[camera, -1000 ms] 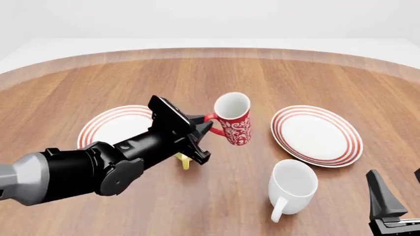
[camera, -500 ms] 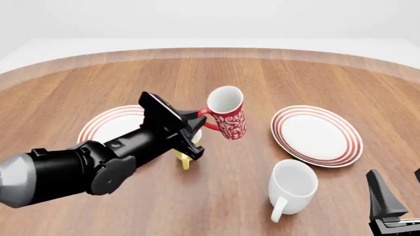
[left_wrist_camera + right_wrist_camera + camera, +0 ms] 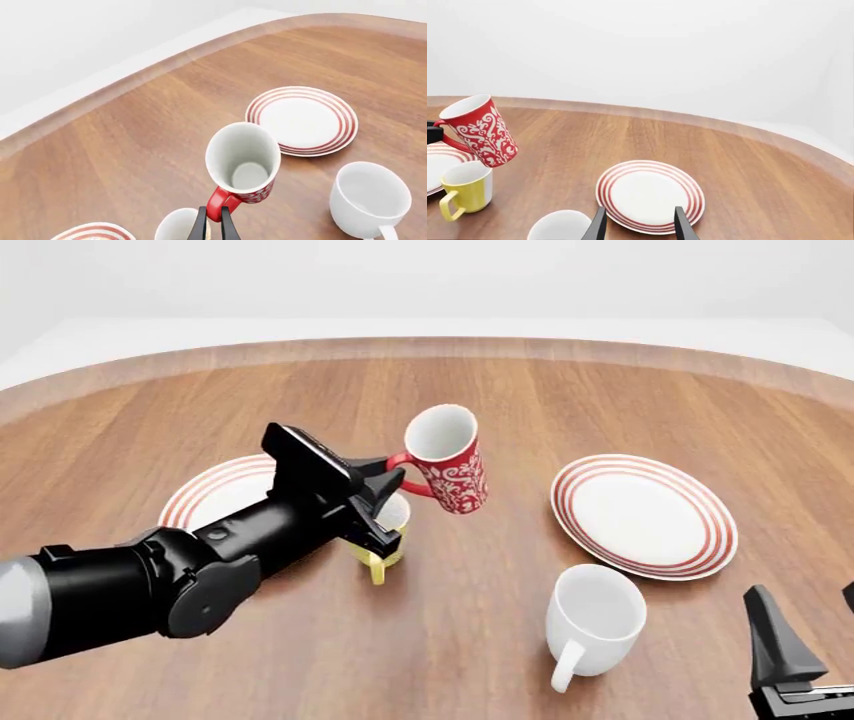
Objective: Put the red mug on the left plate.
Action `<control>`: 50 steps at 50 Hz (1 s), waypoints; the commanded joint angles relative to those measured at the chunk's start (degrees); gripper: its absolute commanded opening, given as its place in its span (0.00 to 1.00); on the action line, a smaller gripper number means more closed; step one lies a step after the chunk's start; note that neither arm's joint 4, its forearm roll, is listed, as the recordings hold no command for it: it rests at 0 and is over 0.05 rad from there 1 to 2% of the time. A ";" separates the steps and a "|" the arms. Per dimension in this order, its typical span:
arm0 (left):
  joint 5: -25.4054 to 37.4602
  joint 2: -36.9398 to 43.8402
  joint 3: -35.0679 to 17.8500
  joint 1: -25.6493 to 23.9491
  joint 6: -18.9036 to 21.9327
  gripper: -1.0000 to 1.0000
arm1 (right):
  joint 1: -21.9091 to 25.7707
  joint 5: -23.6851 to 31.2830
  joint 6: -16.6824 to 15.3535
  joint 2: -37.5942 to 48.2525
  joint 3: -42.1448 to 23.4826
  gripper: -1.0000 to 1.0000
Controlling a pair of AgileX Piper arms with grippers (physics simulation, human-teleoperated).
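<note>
1. Left plate [image 3: 214,495] sits on the wooden table [image 3: 441,640] at the far left of the front view; we see a round white plate with thin red rings, mostly covered by the black left arm.
2. Left gripper [image 3: 387,477] is clenched on the red loop handle of the red mug [image 3: 447,462]; in the left wrist view the two dark fingers [image 3: 200,226] pinch the handle from both sides.
3. Red mug is held up off the table, tilted, white inside showing, white floral swirls on the red wall. In the right wrist view [image 3: 482,130] we see clear air under its base.
4. We place the red mug to the right of the left plate, not on it, and above and just beside the yellow mug [image 3: 380,545].
5. Yellow mug stands upright on the table beside the left plate's right edge, handle toward the camera side.
6. White mug [image 3: 594,620] stands upright further right and nearer to us, handle pointing toward the camera.
7. Second red-ringed plate [image 3: 645,515] lies flat on the right, well apart from the red mug.
8. Right gripper [image 3: 637,222] is low at the right edge of the front view; its fingers stand apart, released, holding nothing.
</note>
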 commanded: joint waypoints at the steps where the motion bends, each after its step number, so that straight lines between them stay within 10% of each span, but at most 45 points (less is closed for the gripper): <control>1: -0.43 -1.08 0.51 0.62 0.33 0.00 | -0.01 -0.04 -0.17 0.00 0.13 1.00; 50: 0.40 -8.29 3.21 2.62 -0.84 0.00 | -0.05 0.24 -0.46 0.00 0.12 1.00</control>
